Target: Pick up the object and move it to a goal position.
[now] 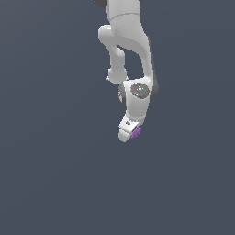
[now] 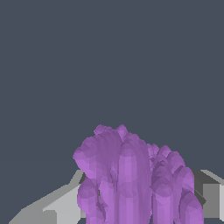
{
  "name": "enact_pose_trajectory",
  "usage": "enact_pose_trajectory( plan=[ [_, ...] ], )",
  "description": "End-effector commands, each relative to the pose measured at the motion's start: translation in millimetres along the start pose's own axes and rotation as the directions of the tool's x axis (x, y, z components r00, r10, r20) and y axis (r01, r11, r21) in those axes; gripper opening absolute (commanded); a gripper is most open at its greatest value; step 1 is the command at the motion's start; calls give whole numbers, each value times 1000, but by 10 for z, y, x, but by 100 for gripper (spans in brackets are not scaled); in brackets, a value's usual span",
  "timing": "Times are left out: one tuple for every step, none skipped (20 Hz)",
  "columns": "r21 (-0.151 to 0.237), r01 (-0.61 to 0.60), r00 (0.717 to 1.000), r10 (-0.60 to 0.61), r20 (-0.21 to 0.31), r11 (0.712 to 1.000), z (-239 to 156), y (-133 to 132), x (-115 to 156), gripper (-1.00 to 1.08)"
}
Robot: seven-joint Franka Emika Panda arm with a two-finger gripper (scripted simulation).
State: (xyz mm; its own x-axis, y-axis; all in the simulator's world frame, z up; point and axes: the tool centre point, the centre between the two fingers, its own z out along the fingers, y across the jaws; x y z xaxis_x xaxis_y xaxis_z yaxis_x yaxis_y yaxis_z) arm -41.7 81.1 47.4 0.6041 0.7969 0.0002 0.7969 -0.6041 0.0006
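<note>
Plain slate-grey backdrop all over in the exterior view, with no edge or horizon to tell floor from wall. Hanging down from the top edge, a white jointed arm (image 1: 131, 50), bent back on itself and ending low near the middle. At its tip, the white gripper (image 1: 130, 133), angled down toward the exterior view's left. Peeking out at the gripper's end, on the exterior view's right side of it, the object (image 1: 135, 133): a tiny bright purple knobbly cluster, touching the gripper. Same flat grey in the wrist view. Filling the lower middle, the purple object (image 2: 131, 179), a bunch of rounded upright lobes. Flanking it low on either side, pale grey fingers (image 2: 61, 205), pressed against the cluster and pinching it between them.
</note>
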Motion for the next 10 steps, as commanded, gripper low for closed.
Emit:
enact_pose_trajectory(
  plan=[
    [1,1,1000,-1,0,1000,5,-6,3,-100],
    [1,1,1000,-1,0,1000,5,-6,3,-100],
    [0,0,1000,0,0,1000,0,-1,0,-100],
    [0,0,1000,0,0,1000,0,3,-1,-100],
    [0,0,1000,0,0,1000,-2,14,-5,-100],
    [0,0,1000,0,0,1000,-6,31,-11,-100],
    [0,0,1000,0,0,1000,-10,56,-20,-100],
    [0,0,1000,0,0,1000,-16,89,-31,-100],
    [0,0,1000,0,0,1000,-24,128,-44,-100],
    [0,0,1000,0,0,1000,-32,174,-60,-100]
  ],
)
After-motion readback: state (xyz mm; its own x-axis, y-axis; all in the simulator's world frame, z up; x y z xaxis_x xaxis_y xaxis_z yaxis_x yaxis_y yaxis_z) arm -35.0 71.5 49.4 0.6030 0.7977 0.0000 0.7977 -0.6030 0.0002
